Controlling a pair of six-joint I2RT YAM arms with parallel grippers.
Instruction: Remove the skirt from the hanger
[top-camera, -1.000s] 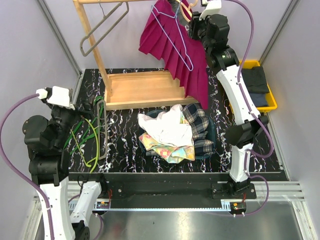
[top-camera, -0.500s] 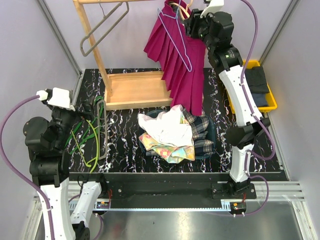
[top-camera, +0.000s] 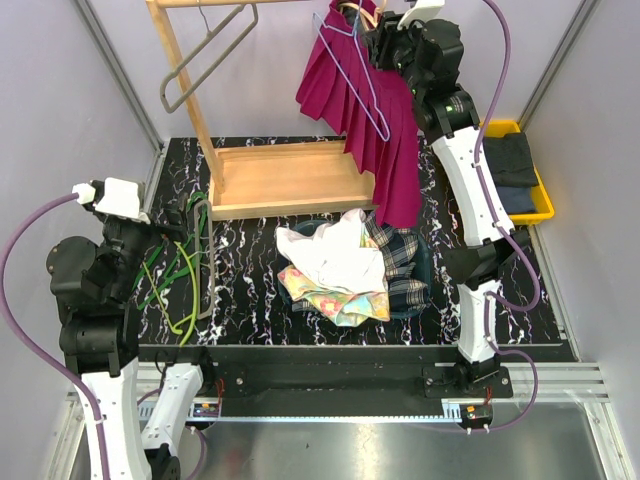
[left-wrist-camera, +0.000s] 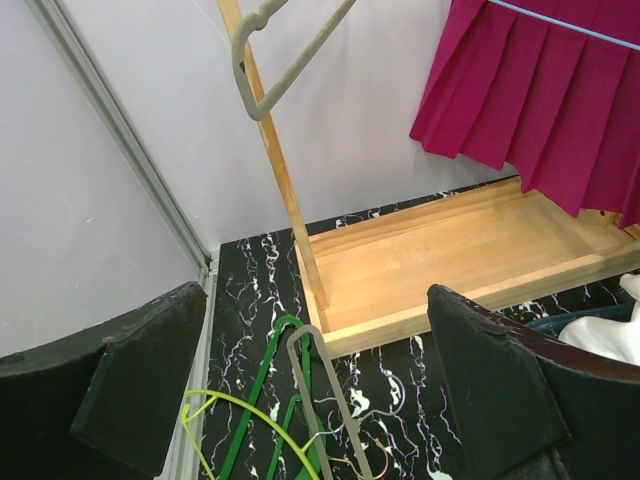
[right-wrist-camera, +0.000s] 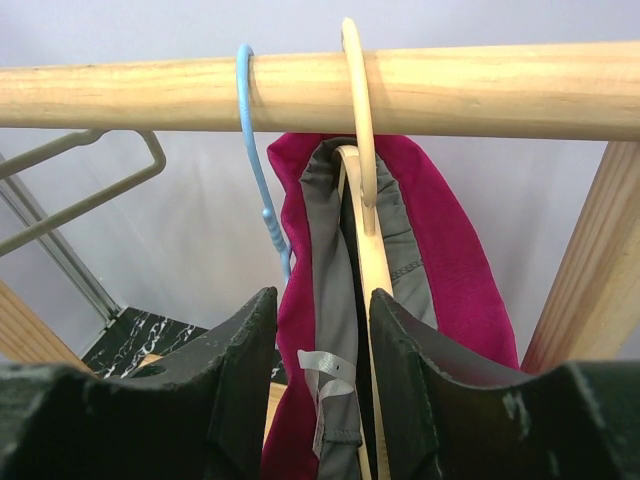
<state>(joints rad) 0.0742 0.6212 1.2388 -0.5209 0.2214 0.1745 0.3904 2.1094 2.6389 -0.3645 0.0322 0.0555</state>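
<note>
The magenta pleated skirt (top-camera: 385, 140) hangs from a wooden hanger (right-wrist-camera: 368, 240) hooked over the rack's wooden rail (right-wrist-camera: 450, 90). My right gripper (top-camera: 385, 45) is up at the rail. In the right wrist view it (right-wrist-camera: 322, 330) is partly open in front of the skirt's (right-wrist-camera: 455, 260) grey-lined waistband and the hanger. A light blue wire hanger (right-wrist-camera: 255, 150) hangs beside it and lies across the skirt's front in the top view (top-camera: 355, 85). My left gripper (top-camera: 130, 240) is open and empty, high at the table's left; in the left wrist view it (left-wrist-camera: 320, 400) is above loose hangers.
A grey hanger (top-camera: 205, 55) hangs at the rail's left. The rack's wooden base (top-camera: 290, 175) lies below. A basket of mixed clothes (top-camera: 345, 265) sits mid-table. A yellow tray (top-camera: 540, 205) with dark clothes is at the right. Green and grey hangers (top-camera: 175, 275) lie at the left.
My right gripper has moved up and a little left, closer to the rail. The skirt has swung with it and now hangs straighter. The left arm has hardly moved.
</note>
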